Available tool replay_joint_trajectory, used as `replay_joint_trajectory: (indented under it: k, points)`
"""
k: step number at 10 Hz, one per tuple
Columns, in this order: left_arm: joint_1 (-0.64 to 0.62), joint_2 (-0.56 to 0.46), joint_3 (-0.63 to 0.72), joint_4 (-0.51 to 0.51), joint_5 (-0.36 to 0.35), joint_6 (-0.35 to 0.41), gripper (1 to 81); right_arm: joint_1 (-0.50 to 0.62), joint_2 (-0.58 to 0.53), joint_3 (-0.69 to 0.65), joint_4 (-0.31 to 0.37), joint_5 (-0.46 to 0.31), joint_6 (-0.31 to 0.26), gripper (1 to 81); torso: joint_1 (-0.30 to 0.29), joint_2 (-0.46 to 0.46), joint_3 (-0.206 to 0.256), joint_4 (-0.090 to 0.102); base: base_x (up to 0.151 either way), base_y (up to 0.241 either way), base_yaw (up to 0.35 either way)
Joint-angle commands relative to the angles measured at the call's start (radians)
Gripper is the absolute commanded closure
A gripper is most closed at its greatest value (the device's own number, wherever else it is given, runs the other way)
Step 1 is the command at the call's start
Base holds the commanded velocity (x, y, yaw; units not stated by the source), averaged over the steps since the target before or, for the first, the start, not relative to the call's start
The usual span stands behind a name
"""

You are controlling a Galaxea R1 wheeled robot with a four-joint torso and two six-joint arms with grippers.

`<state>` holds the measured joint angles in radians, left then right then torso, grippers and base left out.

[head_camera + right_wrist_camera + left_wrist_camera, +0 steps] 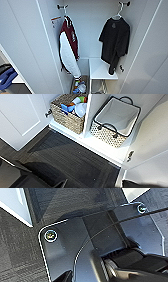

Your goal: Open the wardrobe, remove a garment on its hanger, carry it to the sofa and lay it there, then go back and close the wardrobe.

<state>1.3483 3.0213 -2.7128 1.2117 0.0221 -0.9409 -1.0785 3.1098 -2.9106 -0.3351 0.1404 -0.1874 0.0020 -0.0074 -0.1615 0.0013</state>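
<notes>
The wardrobe (87,37) stands open in front of me, its two white doors swung out to the left (22,45) and right (150,50). Inside on the right, the black garment (115,42) dangles from a thin white hanger (119,12) hooked on a peg near the top. Its lower end reaches down to a white shelf (100,70). The right wrist view looks down at the wardrobe's floor (100,145) and the open doors' lower parts. My dark base stands on grey carpet. The sofa is out of view.
A maroon jacket with white sleeves (68,47) hangs on the left peg. At the bottom sit a wicker basket of toys (68,115) and a lined basket with handles (115,121). Dark grey carpet (72,159) lies before the wardrobe. A blue object (6,77) shows past the left door.
</notes>
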Motion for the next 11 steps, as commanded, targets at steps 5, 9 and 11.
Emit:
replay_joint_trajectory:
  k: [5,9,11]
  points:
    - [-0.034,0.025,0.002,-0.077,-0.083,-0.004,1.0,-0.070,-0.181,0.263,0.036,-0.211,0.416,1.0,0.000,0.000,0.000,0.000,0.000,0.000,0.000]
    - [-0.004,0.024,0.001,-0.083,-0.082,-0.004,1.0,-0.203,-0.169,0.246,0.053,-0.199,0.421,1.0,0.000,0.000,0.000,0.000,0.000,0.000,0.000]
    - [0.005,0.027,0.001,-0.083,-0.073,-0.006,1.0,-0.243,-0.163,0.232,0.053,-0.196,0.421,1.0,0.000,0.000,0.000,0.000,0.000,0.000,0.000]
